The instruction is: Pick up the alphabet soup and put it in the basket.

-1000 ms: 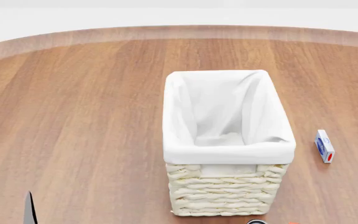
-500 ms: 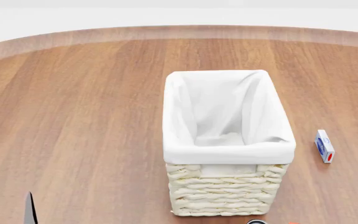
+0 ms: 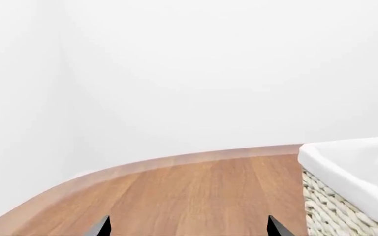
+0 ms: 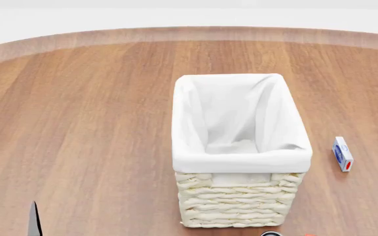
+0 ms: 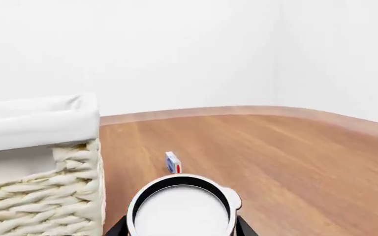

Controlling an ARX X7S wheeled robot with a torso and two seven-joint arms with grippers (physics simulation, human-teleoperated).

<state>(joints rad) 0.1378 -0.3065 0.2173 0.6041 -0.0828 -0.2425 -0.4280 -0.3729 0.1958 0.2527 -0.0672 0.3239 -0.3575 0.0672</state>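
The alphabet soup [image 5: 179, 209] shows only its white flat top with a small tab, close in the right wrist view; its label is hidden. My right gripper [image 5: 179, 227] has a dark finger pressed against each side of the can, shut on it, beside the basket's near corner. In the head view a dark sliver of another thing's rim [image 4: 271, 234] shows at the bottom edge. The basket [image 4: 240, 201], cream wicker with a white liner, stands mid-table and looks empty; it also shows in the right wrist view [image 5: 35, 196] and the left wrist view [image 3: 346, 206]. My left gripper [image 3: 187, 225] is open and empty over bare wood.
A small blue and white box [image 4: 342, 153] lies on the wooden table [image 4: 77, 123] right of the basket; it also shows in the right wrist view [image 5: 173, 162]. A dark sliver of the left gripper [image 4: 35, 219] shows at the head view's lower left. The table's curved far edge runs behind.
The left gripper's sliver in the head view has shifted very slightly to the right. Nothing else has visibly moved.
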